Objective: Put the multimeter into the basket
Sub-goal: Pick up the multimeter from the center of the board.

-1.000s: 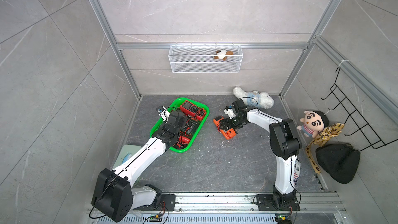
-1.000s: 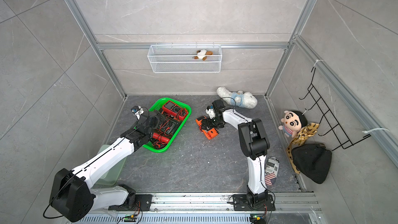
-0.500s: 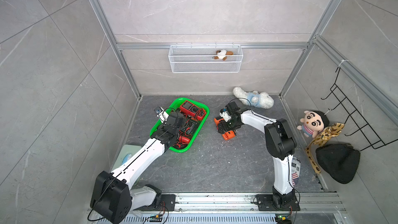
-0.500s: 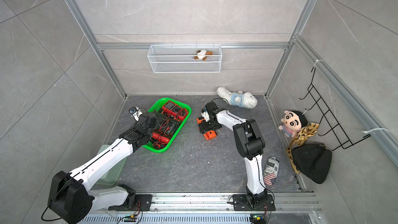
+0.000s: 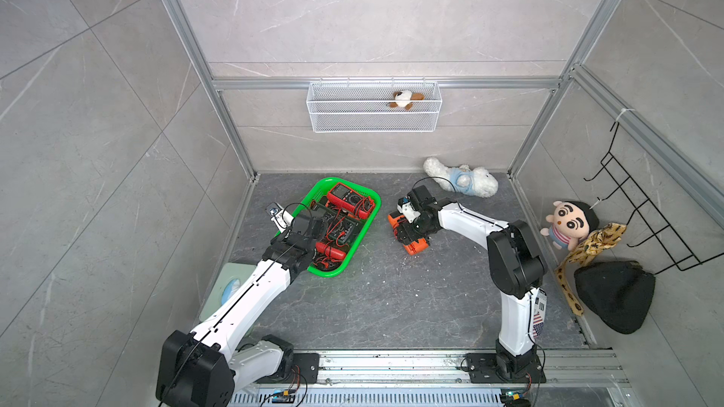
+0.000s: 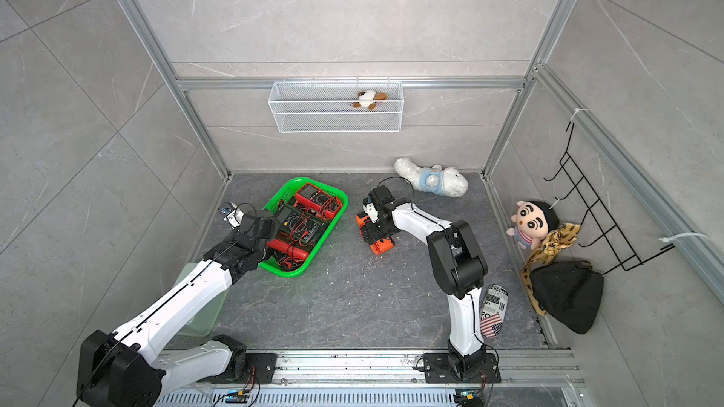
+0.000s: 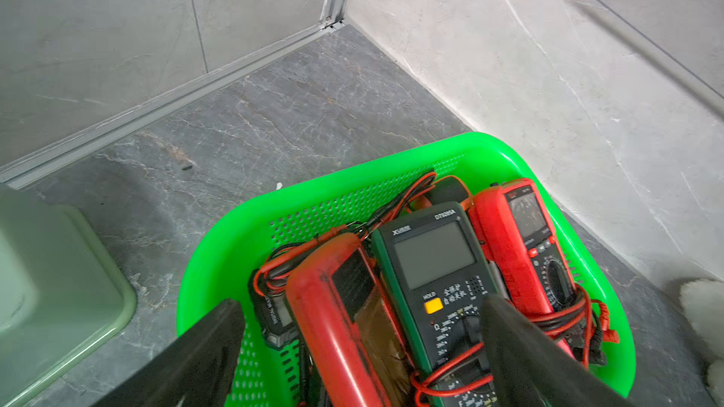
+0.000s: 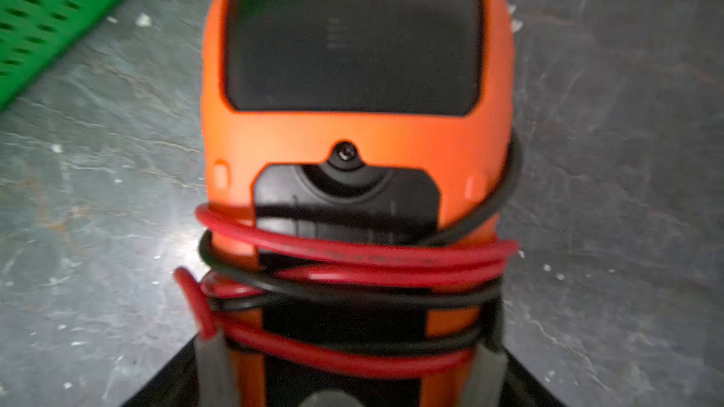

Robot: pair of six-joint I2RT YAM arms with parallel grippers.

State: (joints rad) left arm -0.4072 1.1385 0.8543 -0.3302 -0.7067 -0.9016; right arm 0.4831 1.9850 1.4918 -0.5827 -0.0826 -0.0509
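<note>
My right pincer sits low over the multimeter, straddling its middle. The grey pads lie right at its two sides, against the red and black leads wound round the orange body. I cannot tell whether they are pressing yet. The multimeter lies face down on the grey floor.

In both top views it lies just beside the basket, on the side toward my right arm, and apart from it. Only a strip of floor separates the two, and a corner of green wall shows in my right wrist view.

My left pincer hangs wide open over the near end of the basket and holds nothing. Under it the basket is crowded with other meters, red ones and a dark green one, tangled in red leads. A pale green tub stands on the floor near the basket's outer side.

Farther back, a white plush toy lies against the rear wall. A white wire basket hangs above it.
</note>
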